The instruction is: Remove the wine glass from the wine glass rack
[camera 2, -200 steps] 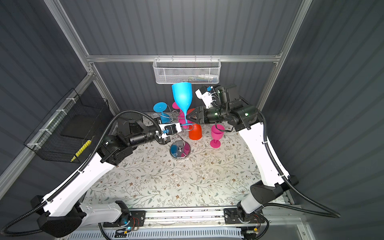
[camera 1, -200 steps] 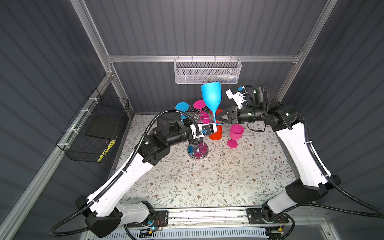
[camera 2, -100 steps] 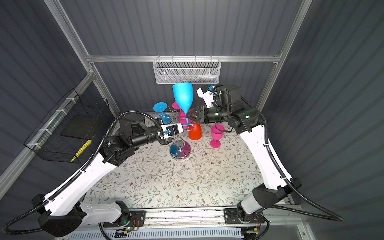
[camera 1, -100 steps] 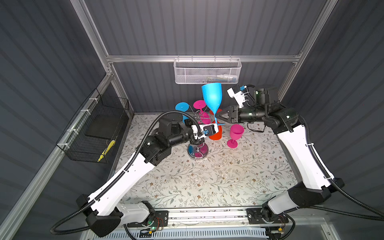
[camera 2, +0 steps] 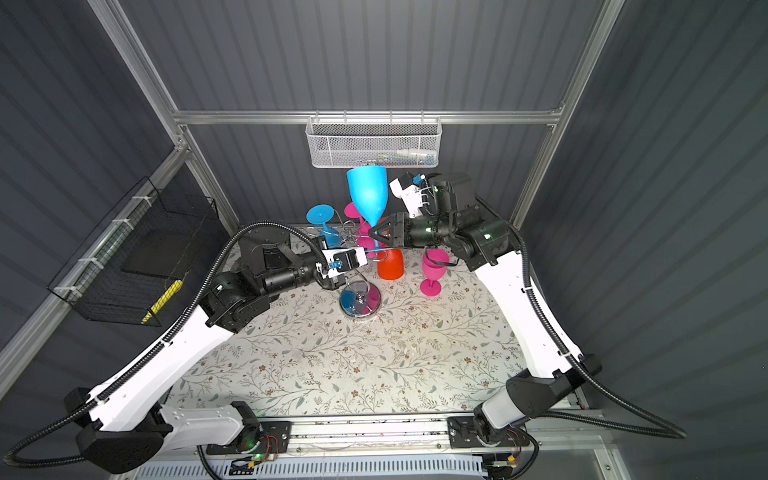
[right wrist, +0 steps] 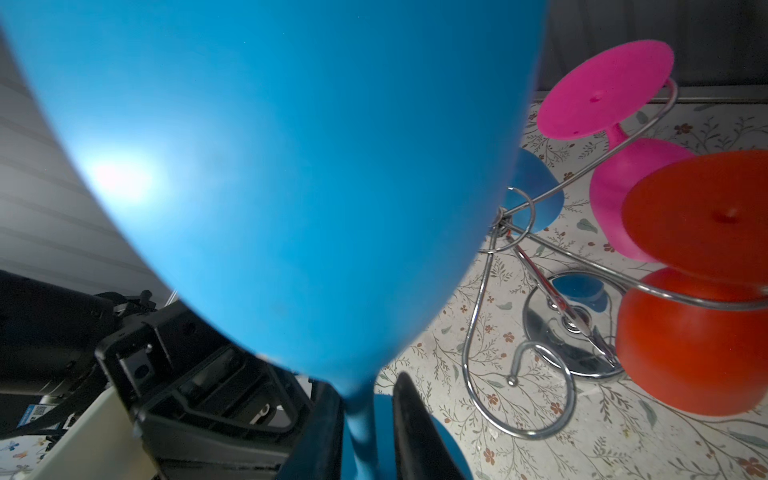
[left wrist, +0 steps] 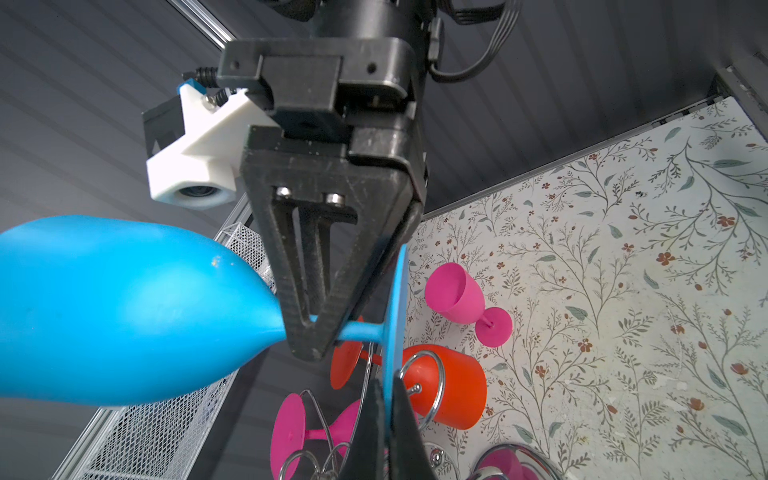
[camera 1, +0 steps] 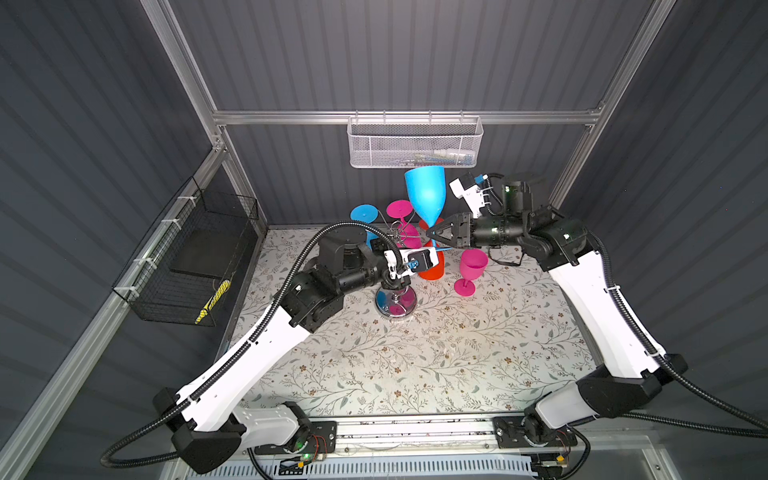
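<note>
A robotics test cell in a lab is shown, not a home. The space is enclosed by dark corrugated panels (camera 1: 415,54) held in an aluminium frame (camera 1: 407,117). Two white-and-black arms are mounted on a metal rail (camera 1: 415,432) with exposed wiring at the near edge of the table (camera 1: 415,365), which is covered with a floral-patterned sheet. A white mesh basket (camera 1: 415,145) is hung on the rear crossbar, and a black wire basket (camera 1: 187,257) is strapped to the side rail beyond the table's left edge. Coloured plastic glasses and a chrome wine glass rack (camera 1: 395,303) are set out near the far edge as props.
</note>
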You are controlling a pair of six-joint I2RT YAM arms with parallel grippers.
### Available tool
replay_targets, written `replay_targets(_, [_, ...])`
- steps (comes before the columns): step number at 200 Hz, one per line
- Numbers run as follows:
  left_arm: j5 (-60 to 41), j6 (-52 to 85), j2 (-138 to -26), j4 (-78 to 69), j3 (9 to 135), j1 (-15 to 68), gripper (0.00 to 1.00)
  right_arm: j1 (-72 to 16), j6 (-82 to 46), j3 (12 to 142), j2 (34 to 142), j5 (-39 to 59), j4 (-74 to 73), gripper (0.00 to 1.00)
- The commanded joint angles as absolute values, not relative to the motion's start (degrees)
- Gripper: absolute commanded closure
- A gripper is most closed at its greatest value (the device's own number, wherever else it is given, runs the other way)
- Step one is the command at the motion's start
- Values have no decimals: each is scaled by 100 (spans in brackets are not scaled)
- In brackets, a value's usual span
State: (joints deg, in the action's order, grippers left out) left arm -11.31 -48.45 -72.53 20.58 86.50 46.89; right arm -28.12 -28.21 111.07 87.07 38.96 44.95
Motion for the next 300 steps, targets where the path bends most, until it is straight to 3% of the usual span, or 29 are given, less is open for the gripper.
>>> replay_targets(1, [-1146, -4739, -7258, 1934, 8654, 4739, 100, -2833, -2859, 11010, 8598, 3814, 4329, 82])
replay_targets(28, [-1164, -4630, -7221, 1867, 8582, 4738, 100, -2838, -2874, 10878, 8518, 3728, 4279, 94])
replay_targets(40, [-1169, -4528, -7140, 1688, 8440, 4743, 84, -2836, -2849, 10841, 8482, 3669, 4282, 100])
replay_targets(72, [-826, -3714, -6945, 1072, 8165, 4739, 35, -2838, -2571, 10900, 8340, 3262, 4510, 100])
replay_targets(93, [-447, -2876, -6910, 945, 8255, 4743, 17, -2833, -2114, 11086, 8228, 2666, 4866, 100])
replay_targets(103, [-269, -2467, -6907, 916, 8350, 4736, 14, -2839, -1828, 11156, 8146, 2251, 5032, 100])
replay_targets(153, [-179, 52, -6932, 1050, 8866, 4327, 8, -2835, 344, 10220, 7266, 146, 4704, 100])
replay_targets(182, [-1365, 2014, -6979, 1068, 9001, 3217, 9, -2848, 1743, 9129, 6552, -518, 3958, 100])
replay_targets(217, [-2968, 3376, -7467, 1145, 9432, 2802, 9, -2979, 3255, 8308, 6017, -844, 3582, 100])
replay_targets(253, [-4440, 4627, -8074, 853, 9553, 2731, 22, -3357, 4572, 7667, 5740, -1366, 2956, 100])
replay_targets(265, [-4645, 4779, -8093, 634, 9422, 2731, 29, -3467, 4891, 7577, 5739, -1533, 2858, 100])
replay_targets(300, [-4844, 4677, -8077, 829, 9237, 2742, 35, -3801, 5576, 7355, 5763, -1925, 2419, 100])
